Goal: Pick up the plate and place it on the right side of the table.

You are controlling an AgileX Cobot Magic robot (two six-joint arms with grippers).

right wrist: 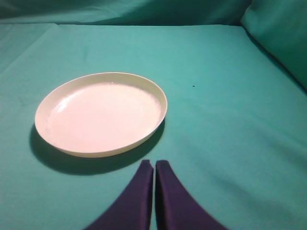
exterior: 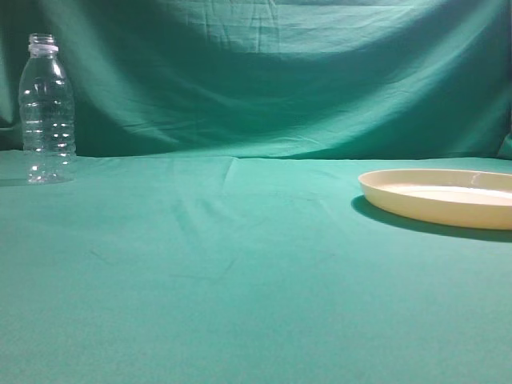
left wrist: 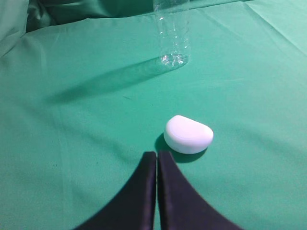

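- Right gripper [right wrist: 154,165]: the two dark fingers are pressed together, only a thin seam between the tips; nothing held, nothing touched. It hangs above bare cloth just beside the near rim of the plate [right wrist: 101,113].
- Plate: cream-yellow, round, shallow with a raised rim; lies flat on the table [right wrist: 225,124], empty, casting a shadow on its near-left side. In the exterior view the plate [exterior: 440,197] sits at the right edge of the table [exterior: 240,272], partly cut off by the frame.
- Left gripper [left wrist: 157,155]: fingers also closed tip to tip, holding nothing, clear of the cloth objects. A small white rounded object [left wrist: 188,134] lies on the table just beyond the tips, not touching them.
- Bottle [left wrist: 171,33]: clear, ribbed, upright, farther back than the white object. Exterior view shows the bottle [exterior: 46,112] at far left, well apart from the plate.
- Neither gripper shows in the exterior view.
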